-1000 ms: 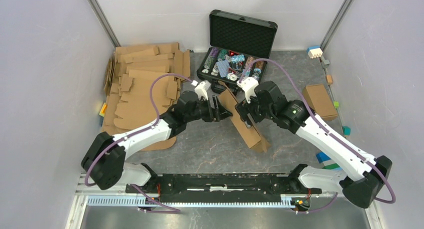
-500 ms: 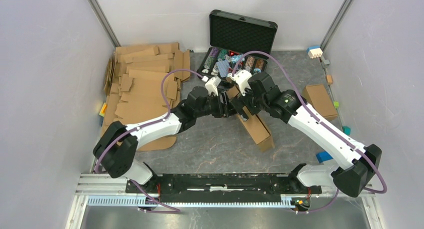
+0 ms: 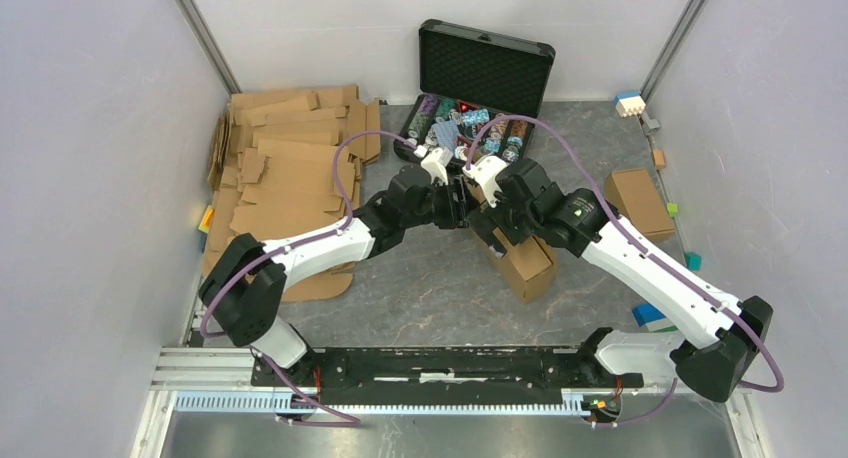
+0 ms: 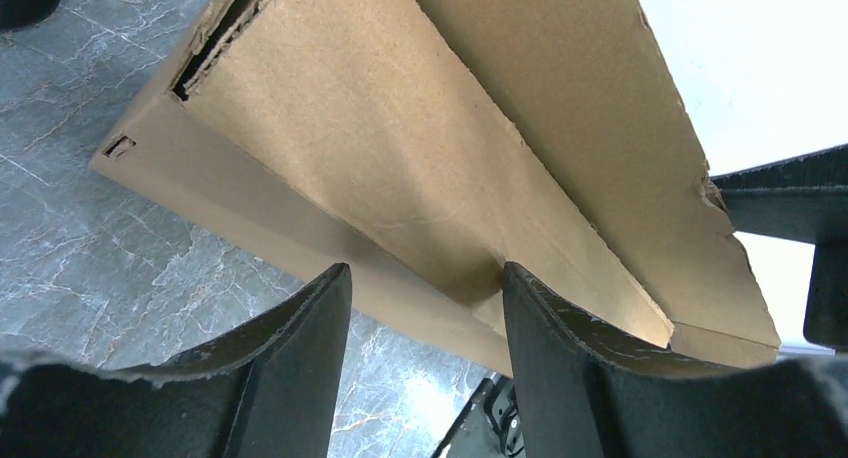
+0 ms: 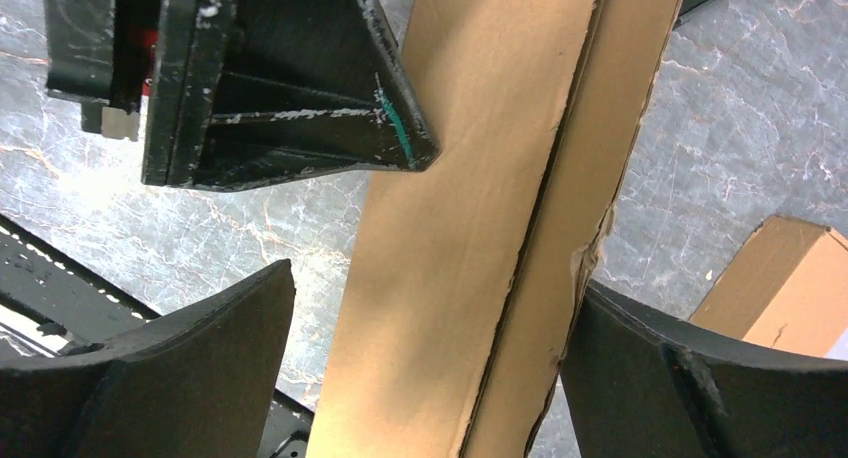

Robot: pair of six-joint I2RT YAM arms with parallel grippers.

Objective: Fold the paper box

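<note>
The paper box [image 3: 527,263] is a long, partly folded piece of brown cardboard on the grey table, running from the two grippers toward the near right. My left gripper [image 3: 457,199] and right gripper [image 3: 480,204] meet at its far end. In the left wrist view the box [image 4: 400,158] stands tilted just past my partly closed left gripper [image 4: 420,273], and the right fingertip [image 4: 520,288] touches its wall. In the right wrist view the box [image 5: 470,228] runs between the jaws of my open right gripper [image 5: 437,278]; its torn edge touches the right finger [image 5: 640,358].
A stack of flat cardboard sheets [image 3: 290,168] lies at the far left. An open black case [image 3: 480,88] full of small items stands behind the grippers. A smaller cardboard box [image 3: 640,203] and coloured blocks [image 3: 655,320] sit at the right.
The left gripper has moved right, closer to the right gripper. The box has been pushed right and turned, so it looks shorter and more upright from above.
</note>
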